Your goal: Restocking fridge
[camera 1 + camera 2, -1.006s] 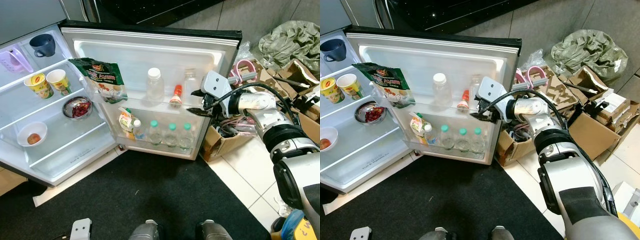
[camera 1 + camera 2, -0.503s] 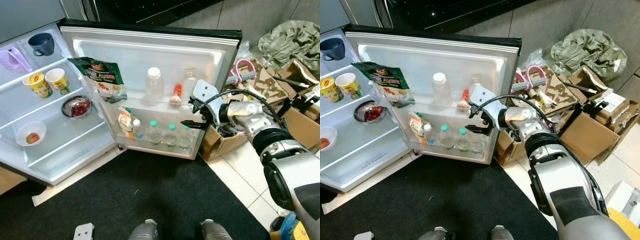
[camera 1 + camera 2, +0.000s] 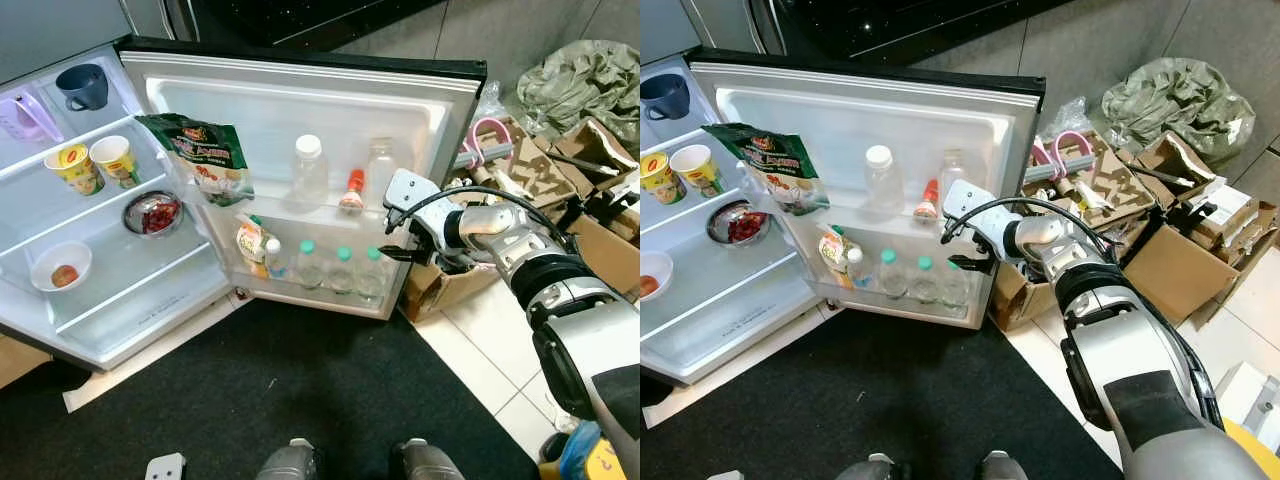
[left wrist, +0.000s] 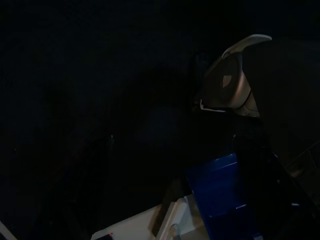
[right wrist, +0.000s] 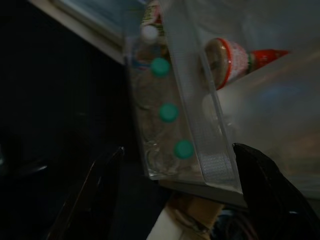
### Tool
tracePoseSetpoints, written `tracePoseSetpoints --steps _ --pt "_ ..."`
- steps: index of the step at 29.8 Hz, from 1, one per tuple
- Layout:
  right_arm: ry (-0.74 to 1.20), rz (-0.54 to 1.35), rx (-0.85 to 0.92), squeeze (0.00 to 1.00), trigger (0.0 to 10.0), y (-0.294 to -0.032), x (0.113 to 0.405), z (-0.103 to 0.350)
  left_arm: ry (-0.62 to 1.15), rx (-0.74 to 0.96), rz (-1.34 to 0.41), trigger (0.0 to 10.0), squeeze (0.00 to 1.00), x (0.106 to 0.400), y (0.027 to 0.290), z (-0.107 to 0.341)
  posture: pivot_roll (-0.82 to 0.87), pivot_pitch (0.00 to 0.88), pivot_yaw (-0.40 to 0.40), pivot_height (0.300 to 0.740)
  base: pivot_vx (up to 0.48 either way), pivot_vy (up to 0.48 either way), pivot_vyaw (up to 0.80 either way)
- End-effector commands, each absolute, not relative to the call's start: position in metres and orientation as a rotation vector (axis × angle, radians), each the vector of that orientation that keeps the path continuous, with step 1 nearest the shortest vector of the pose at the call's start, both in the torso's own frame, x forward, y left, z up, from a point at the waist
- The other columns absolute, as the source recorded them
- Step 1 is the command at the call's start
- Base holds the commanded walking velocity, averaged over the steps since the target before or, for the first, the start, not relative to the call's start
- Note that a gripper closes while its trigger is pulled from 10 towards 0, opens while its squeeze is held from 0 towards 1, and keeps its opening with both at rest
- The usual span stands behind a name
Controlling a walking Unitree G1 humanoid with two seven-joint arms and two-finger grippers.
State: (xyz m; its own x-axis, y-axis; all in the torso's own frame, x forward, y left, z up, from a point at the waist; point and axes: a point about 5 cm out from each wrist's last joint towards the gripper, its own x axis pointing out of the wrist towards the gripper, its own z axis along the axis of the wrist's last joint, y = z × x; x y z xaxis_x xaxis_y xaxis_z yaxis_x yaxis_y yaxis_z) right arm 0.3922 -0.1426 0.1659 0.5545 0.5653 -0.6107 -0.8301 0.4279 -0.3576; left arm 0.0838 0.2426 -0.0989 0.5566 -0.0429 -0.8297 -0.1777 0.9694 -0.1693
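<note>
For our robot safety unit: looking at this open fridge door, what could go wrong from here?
1. The open right pincer hangs beside the green-capped clear bottles in the lower door shelf; a swing might topple them.
2. The green snack bag overhangs the upper door shelf, so a bump might drop it.

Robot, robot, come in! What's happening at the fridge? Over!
Right gripper open, empty, beside green-capped bottles in door rack. Left arm idle. Nothing blocking.

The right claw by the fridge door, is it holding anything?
No. The right claw is open and holds nothing, beside the door shelf with the green-capped bottles.
</note>
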Motion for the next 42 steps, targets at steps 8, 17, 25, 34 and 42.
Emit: tracePoseSetpoints --steps 8,17,25,34,42 --pt "0.510 1.307 -0.570 0.00 10.0 -0.128 0.372 0.157 1.015 -0.264 0.086 10.0 0.00 0.073 0.237 -0.103 0.00 0.204 -0.004 0.740 0.000 0.000 0.00" --pt "0.304 1.598 -0.203 0.00 10.0 -0.106 0.366 0.197 1.015 -0.272 0.082 10.0 0.00 0.076 0.232 -0.104 -0.01 0.201 -0.010 0.740 0.000 0.000 0.00" --pt "0.158 1.764 0.056 0.00 10.0 -0.115 0.325 0.196 1.022 -0.287 0.089 10.0 0.00 0.074 0.228 -0.106 -0.01 0.194 -0.024 0.740 0.000 0.000 0.00" --pt "0.564 1.700 0.035 0.00 10.0 -0.174 0.261 0.107 1.026 -0.289 0.089 10.0 0.00 0.073 0.227 -0.106 -0.03 0.191 -0.028 0.740 0.000 0.000 0.00" --pt "0.837 1.263 -0.145 0.00 0.7 -0.244 0.260 0.070 1.025 -0.287 0.100 10.0 0.00 0.074 0.230 -0.105 -0.02 0.187 -0.033 0.740 0.000 0.000 0.00"
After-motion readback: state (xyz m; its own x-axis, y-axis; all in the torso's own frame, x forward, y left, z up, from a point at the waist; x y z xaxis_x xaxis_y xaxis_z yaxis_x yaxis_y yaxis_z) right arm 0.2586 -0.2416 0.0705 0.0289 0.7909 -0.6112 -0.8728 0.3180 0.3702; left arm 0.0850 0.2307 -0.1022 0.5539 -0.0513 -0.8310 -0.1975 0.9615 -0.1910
